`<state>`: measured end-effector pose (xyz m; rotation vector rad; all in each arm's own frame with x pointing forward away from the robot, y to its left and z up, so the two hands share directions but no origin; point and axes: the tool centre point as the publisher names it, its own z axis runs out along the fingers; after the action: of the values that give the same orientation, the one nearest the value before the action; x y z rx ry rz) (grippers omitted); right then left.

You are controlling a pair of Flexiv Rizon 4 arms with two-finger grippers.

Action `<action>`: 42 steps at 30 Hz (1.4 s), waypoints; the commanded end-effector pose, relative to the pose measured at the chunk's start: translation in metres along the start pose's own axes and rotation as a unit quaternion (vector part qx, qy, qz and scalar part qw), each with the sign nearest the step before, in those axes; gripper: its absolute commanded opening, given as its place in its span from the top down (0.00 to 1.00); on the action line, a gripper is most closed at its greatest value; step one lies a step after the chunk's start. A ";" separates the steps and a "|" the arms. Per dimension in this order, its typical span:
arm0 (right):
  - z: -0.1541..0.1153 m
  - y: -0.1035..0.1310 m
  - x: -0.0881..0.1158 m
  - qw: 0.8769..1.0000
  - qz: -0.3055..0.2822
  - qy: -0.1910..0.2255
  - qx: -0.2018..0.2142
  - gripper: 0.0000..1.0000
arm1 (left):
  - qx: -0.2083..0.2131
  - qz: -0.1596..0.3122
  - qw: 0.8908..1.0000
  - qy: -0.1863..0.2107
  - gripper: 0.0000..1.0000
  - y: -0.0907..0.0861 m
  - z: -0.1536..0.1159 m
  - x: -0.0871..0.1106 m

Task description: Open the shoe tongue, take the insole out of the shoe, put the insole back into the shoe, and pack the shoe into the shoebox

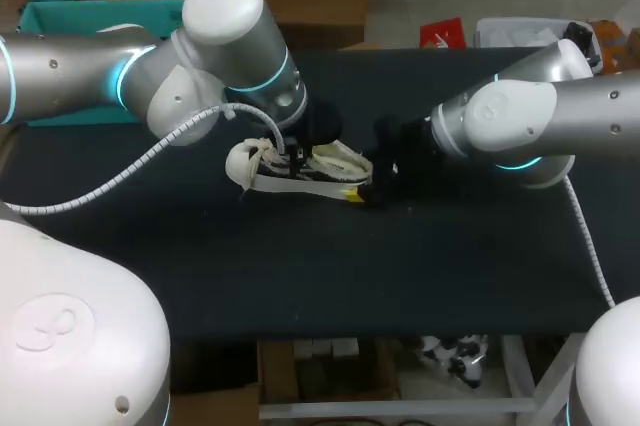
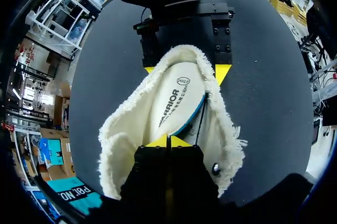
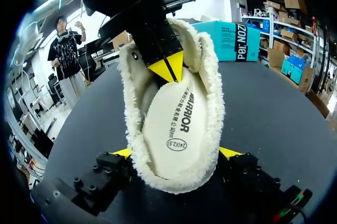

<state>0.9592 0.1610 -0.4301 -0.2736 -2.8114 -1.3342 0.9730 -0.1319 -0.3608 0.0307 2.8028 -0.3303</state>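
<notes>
The insole (image 3: 176,124) inside the shoe (image 3: 213,103) has one dark word printed along its middle. A small oval stamp with numbers sits at one end of the word. The teal box (image 3: 231,37), at ten o'clock from the shoe in the head view, has big white letters on its side.

Silver-grey tubular left arm (image 1: 90,66) and right arm (image 1: 590,111), bulbous white joint caps, glowing cyan rings; a white ribbed cable (image 1: 140,164) on each; black left gripper (image 2: 168,141) and screw-studded right gripper (image 3: 175,153), yellow wedge tips
</notes>
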 end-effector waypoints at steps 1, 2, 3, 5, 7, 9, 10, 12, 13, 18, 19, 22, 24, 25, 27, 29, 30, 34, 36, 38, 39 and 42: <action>0.005 -0.003 0.005 1.000 -0.001 0.003 -0.001 1.00 | 0.016 -0.001 1.000 0.011 1.00 0.000 -0.008 0.001; 0.005 -0.003 0.005 1.000 -0.001 0.003 -0.001 1.00 | 0.021 -0.001 1.000 0.017 1.00 0.000 -0.009 0.000; 0.005 -0.003 0.005 1.000 -0.001 0.003 -0.001 1.00 | 0.023 -0.001 1.000 0.018 1.00 0.000 -0.011 0.001; 0.005 -0.003 0.005 1.000 -0.001 0.003 -0.001 1.00 | 0.031 -0.003 0.999 0.025 1.00 0.000 -0.014 0.003; 0.005 -0.003 0.005 1.000 -0.001 0.003 -0.001 1.00 | 0.041 -0.005 0.999 0.031 1.00 -0.001 -0.018 0.004; 0.005 -0.003 0.005 1.000 -0.001 0.003 -0.001 1.00 | 0.052 -0.005 0.998 0.039 1.00 -0.002 -0.023 0.005; 0.005 -0.003 0.005 1.000 -0.001 0.003 -0.001 1.00 | 0.057 -0.005 0.998 0.041 1.00 -0.003 -0.025 0.006; 0.005 -0.003 0.005 1.000 -0.001 0.003 -0.001 1.00 | 0.068 -0.004 0.997 0.048 1.00 -0.005 -0.029 0.007; 0.005 -0.003 0.005 1.000 -0.001 0.003 -0.001 1.00 | 0.073 -0.005 0.996 0.050 1.00 -0.006 -0.031 0.008; 0.005 -0.003 0.005 1.000 -0.001 0.003 -0.001 1.00 | 0.098 -0.006 0.993 0.061 1.00 -0.012 -0.042 0.010; 0.005 -0.003 0.005 1.000 -0.001 0.003 -0.001 1.00 | 0.100 -0.007 0.993 0.061 1.00 -0.012 -0.044 0.010; 0.005 -0.003 0.005 1.000 -0.001 0.003 -0.001 1.00 | 0.110 -0.008 0.992 0.065 1.00 -0.014 -0.049 0.012; 0.005 -0.003 0.005 1.000 -0.001 0.003 -0.001 1.00 | 0.117 -0.008 0.991 0.068 1.00 -0.016 -0.052 0.011; 0.005 -0.003 0.005 1.000 -0.001 0.003 -0.001 1.00 | 0.117 -0.007 0.991 0.069 1.00 -0.016 -0.054 0.011; 0.005 -0.003 0.005 1.000 -0.001 0.003 -0.001 1.00 | 0.123 -0.004 0.990 0.073 1.00 -0.017 -0.057 0.012; 0.005 -0.003 0.005 1.000 -0.001 0.003 -0.001 1.00 | 0.119 0.003 0.989 0.084 1.00 -0.018 -0.058 0.012; 0.005 -0.003 0.005 1.000 -0.001 0.003 -0.001 1.00 | 0.116 0.006 0.989 0.097 1.00 -0.019 -0.057 0.011; 0.005 -0.003 0.005 1.000 -0.001 0.003 -0.001 1.00 | 0.057 0.009 0.986 0.159 1.00 -0.022 -0.043 0.005; 0.005 -0.003 0.005 1.000 -0.001 0.003 -0.001 1.00 | 0.041 0.005 0.983 0.181 1.00 -0.022 -0.036 0.001; 0.005 -0.003 0.005 1.000 -0.001 0.003 -0.001 1.00 | 0.021 0.006 0.982 0.189 1.00 -0.021 -0.030 -0.003; 0.005 -0.003 0.005 1.000 -0.001 0.003 -0.001 1.00 | 0.018 0.011 0.980 0.196 1.00 -0.021 -0.029 -0.003; 0.005 -0.003 0.005 1.000 -0.001 0.003 -0.001 1.00 | -0.002 0.027 0.976 0.214 1.00 -0.020 -0.023 -0.004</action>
<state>0.9567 0.1626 -0.4300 -0.2694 -2.8096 -1.3355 0.9485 -0.1335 -0.3299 0.1525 3.0938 -0.4712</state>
